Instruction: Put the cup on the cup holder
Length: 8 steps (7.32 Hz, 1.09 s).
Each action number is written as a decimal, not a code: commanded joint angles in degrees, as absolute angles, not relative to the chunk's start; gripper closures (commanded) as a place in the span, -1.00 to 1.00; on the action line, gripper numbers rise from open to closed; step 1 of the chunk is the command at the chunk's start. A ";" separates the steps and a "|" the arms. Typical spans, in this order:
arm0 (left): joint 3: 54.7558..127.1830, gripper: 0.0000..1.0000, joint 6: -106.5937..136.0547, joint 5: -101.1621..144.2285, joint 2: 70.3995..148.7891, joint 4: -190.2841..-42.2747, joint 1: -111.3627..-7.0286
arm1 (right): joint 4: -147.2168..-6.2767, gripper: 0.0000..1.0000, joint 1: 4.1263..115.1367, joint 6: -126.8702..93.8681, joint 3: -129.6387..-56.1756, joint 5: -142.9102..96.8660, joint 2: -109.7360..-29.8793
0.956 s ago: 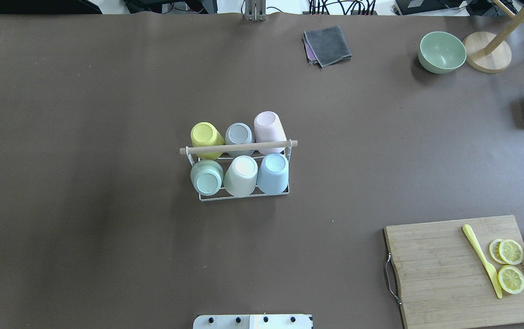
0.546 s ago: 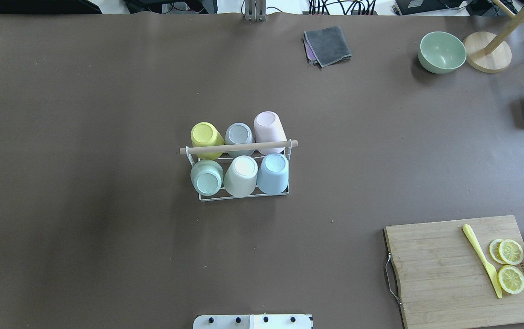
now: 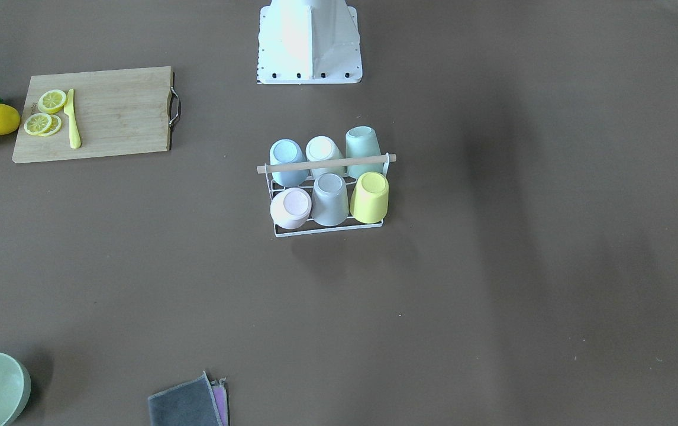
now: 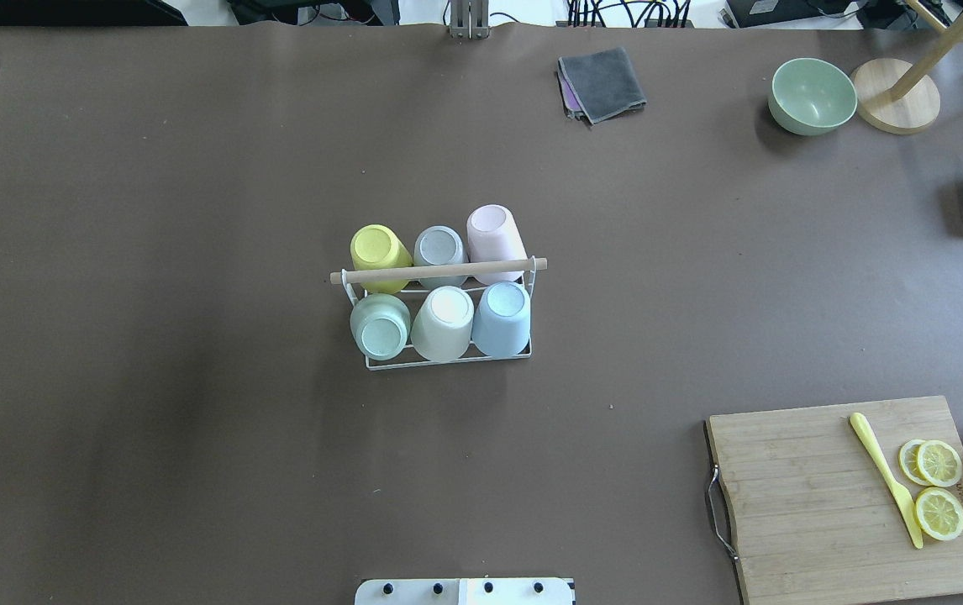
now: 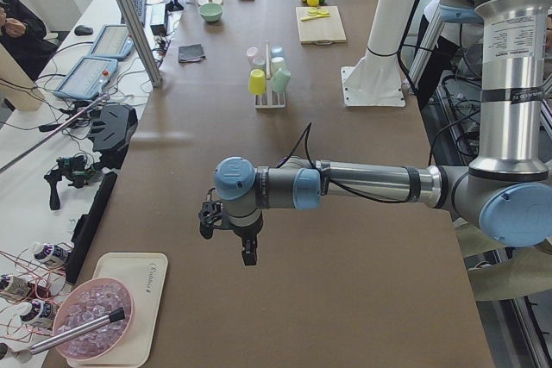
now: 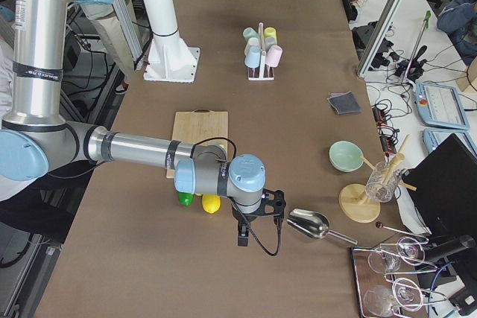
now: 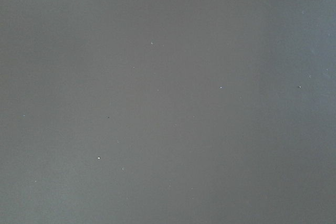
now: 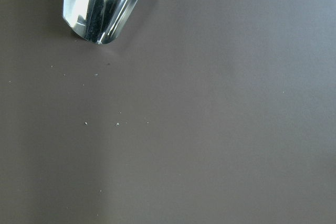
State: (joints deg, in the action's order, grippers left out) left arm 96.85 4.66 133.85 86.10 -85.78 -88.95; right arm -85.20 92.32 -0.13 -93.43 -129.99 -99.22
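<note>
Left gripper and right gripper hang low over the table's far-left and far-right ends; whether either is open I cannot tell. Mid-table, the cup holder carries seemingly six upturned cups.

Nothing reads clearly. Small lettering runs along the left arm and right arm, perhaps a maker's name; a burnt mark on the cutting board is illegible.

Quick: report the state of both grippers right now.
Left gripper: cannot be told, it shows only in a side view.
Right gripper: cannot be told, it too shows only in a side view.
</note>
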 commanded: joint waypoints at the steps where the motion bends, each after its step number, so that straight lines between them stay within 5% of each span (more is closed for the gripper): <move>1: 96.86 -0.96 4.66 134.03 86.13 -85.78 -88.77 | -85.17 -1.00 92.29 0.00 -92.90 -129.99 -99.23; 8: 96.33 -0.96 4.83 134.03 86.31 -85.87 -88.51 | -85.17 -1.00 92.29 0.09 -92.81 -129.99 -99.32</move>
